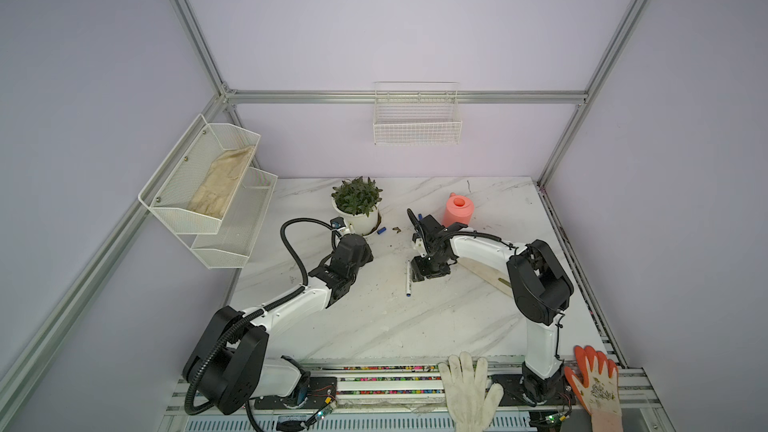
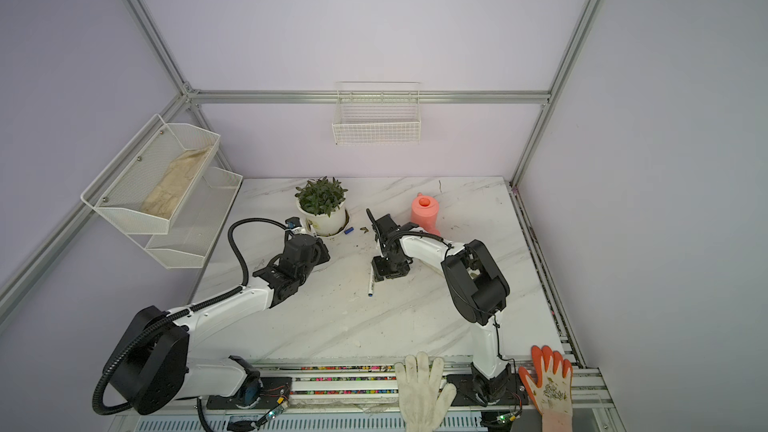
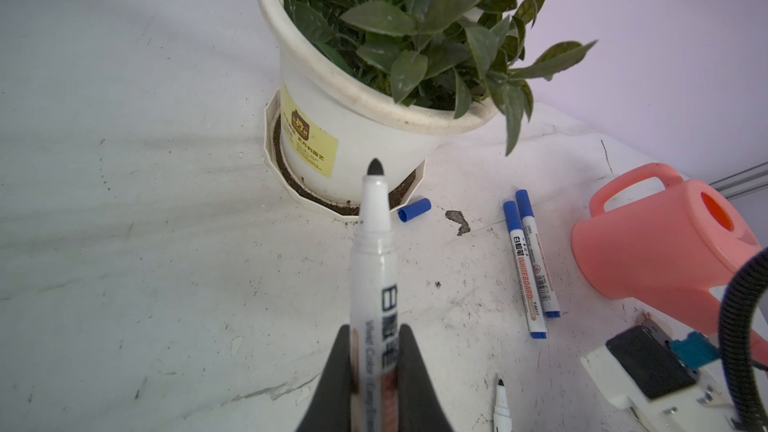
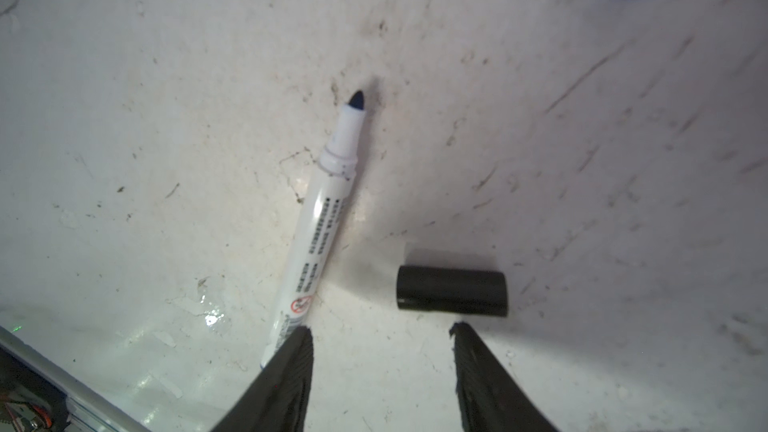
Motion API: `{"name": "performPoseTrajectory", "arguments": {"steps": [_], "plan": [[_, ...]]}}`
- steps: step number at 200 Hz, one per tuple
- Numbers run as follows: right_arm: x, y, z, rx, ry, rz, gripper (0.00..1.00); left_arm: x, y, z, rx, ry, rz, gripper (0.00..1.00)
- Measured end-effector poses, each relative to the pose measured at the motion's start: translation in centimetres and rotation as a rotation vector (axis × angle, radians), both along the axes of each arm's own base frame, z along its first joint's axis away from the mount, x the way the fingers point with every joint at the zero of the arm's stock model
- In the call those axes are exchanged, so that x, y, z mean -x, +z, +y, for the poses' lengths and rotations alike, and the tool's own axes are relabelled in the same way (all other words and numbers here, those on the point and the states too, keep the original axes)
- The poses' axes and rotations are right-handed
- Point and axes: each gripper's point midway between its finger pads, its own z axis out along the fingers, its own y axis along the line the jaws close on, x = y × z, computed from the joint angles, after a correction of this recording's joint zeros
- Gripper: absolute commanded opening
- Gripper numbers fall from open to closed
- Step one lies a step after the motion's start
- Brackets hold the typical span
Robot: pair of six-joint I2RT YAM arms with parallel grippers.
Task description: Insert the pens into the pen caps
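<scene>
**Left gripper** [image 3: 372,336]: clamped narrow on the barrel of a black-tipped pen [image 3: 374,251], which is uncapped, its tip pointing toward the plant pot [image 3: 357,139].

**Right gripper** [image 4: 380,330]: jaws parted and empty, low over the table [image 4: 124,76]. A black cap [image 4: 451,290] lies on its side just beyond the fingertips, touching neither.

**Other items:**
- A loose pen [image 1: 409,280], also uncapped, lies at the centre of both top views, just beside the right gripper.
- A blue cap [image 1: 381,231] rests beside the pot's saucer.
- Two capped pens [image 3: 525,263] lie side by side near the pink watering can [image 3: 665,243].
</scene>
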Motion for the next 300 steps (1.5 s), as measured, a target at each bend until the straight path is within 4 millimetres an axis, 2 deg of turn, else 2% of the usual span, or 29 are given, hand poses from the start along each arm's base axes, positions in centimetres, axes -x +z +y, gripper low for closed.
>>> {"name": "performPoseTrajectory", "arguments": {"steps": [31, 84, 141, 207, 251, 300], "plan": [[-1.3, -0.2, -0.2, 0.026, -0.036, -0.02, 0.58, 0.1, 0.9, 0.2, 0.007, 0.004, -0.02, 0.0], [-2.8, -0.3, -0.4, 0.061, -0.072, -0.057, 0.57, 0.2, 0.8, 0.3, 0.002, 0.007, -0.016, 0.0], [-4.8, -0.2, 0.8, 0.045, -0.095, -0.091, 0.55, 0.2, 0.7, 0.4, -0.002, 0.009, -0.014, 0.0], [-5.7, -0.1, 1.4, 0.033, -0.103, -0.11, 0.52, 0.3, 0.7, 0.5, -0.008, 0.015, -0.012, 0.0], [-6.7, -0.3, 0.7, 0.081, -0.121, -0.151, 0.49, 0.3, 0.7, 0.5, -0.008, 0.015, -0.012, 0.0], [-7.6, -0.6, -1.1, 0.177, -0.137, -0.215, 0.49, 0.3, 0.7, 0.5, -0.008, 0.015, -0.012, 0.0]]}}
